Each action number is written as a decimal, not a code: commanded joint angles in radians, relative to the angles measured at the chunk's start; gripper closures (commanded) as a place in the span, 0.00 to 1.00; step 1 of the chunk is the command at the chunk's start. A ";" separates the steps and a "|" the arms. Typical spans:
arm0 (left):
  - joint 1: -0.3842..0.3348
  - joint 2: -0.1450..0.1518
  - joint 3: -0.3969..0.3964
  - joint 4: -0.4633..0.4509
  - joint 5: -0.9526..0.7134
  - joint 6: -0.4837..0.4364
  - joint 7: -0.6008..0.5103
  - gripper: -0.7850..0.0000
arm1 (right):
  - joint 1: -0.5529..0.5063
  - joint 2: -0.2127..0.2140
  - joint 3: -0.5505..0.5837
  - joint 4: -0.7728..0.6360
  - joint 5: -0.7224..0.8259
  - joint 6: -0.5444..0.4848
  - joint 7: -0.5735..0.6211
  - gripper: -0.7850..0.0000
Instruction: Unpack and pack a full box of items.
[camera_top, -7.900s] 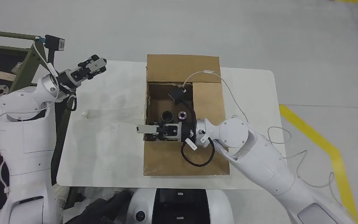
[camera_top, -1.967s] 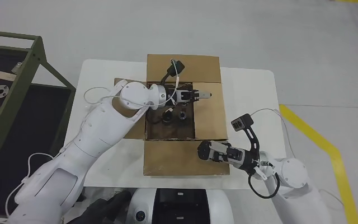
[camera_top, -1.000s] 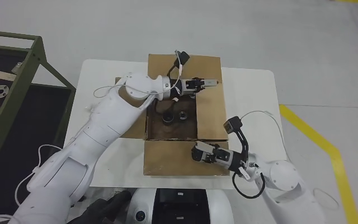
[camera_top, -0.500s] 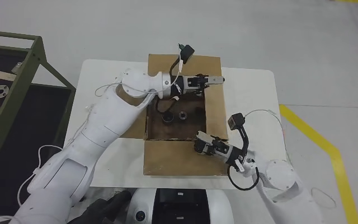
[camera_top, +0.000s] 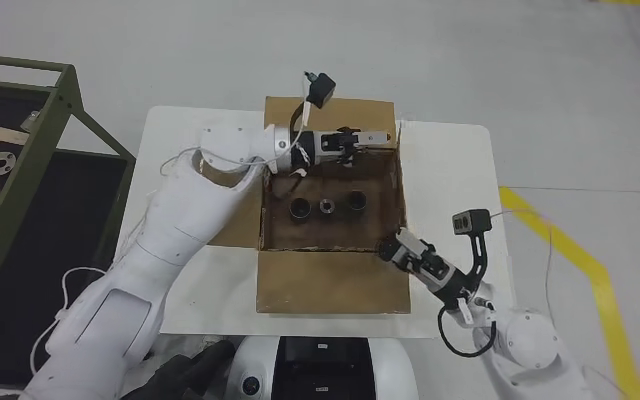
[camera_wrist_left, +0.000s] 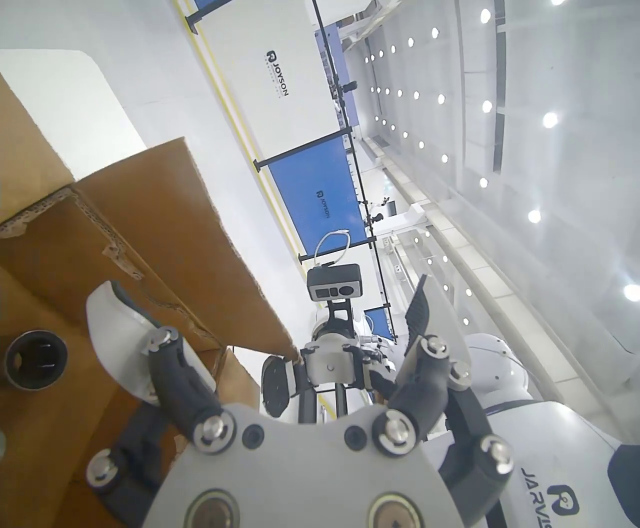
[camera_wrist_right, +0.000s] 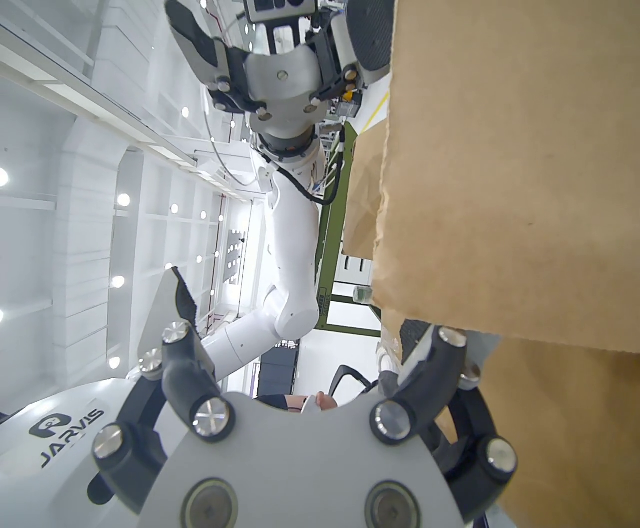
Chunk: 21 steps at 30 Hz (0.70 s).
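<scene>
Box: I see the cardboard box (camera_top: 325, 112) open on the white worktop (camera_top: 180, 270), its right flap (camera_top: 401, 190) standing up on edge.
Contents: a row of three dark round items (camera_top: 326, 207) sits on the box floor, each apart from its neighbours; my left wrist camera catches one of them, a hollow dark cylinder (camera_wrist_left: 35, 357).
Left gripper: my left gripper (camera_top: 372, 136) is stretched across the box to the far end of the right flap. On the wrist camera its fingers (camera_wrist_left: 120, 320) are spread wide, with the flap's edge (camera_wrist_left: 165, 210) running between them and neither pad closed on it.
Right gripper: my right gripper (camera_top: 388, 248) is at the near end of the same flap, close to the box's front corner. Its fingers (camera_wrist_right: 175, 300) are spread too; one stands free in the air, the other is tucked behind the cardboard (camera_wrist_right: 500, 175), grasping nothing.
Beside the worktop: a green metal frame (camera_top: 60, 100).
</scene>
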 joint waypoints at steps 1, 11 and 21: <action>0.020 0.010 -0.035 -0.019 0.011 0.004 -0.007 0.00 | -0.016 0.001 0.018 -0.006 0.005 -0.011 -0.011 0.00; 0.121 0.061 -0.201 -0.116 0.061 0.016 -0.111 0.00 | -0.069 0.002 0.109 -0.013 0.048 -0.045 -0.088 0.00; 0.216 0.112 -0.398 -0.183 0.086 0.019 -0.228 0.00 | -0.031 0.000 0.158 0.056 0.102 0.007 -0.126 0.00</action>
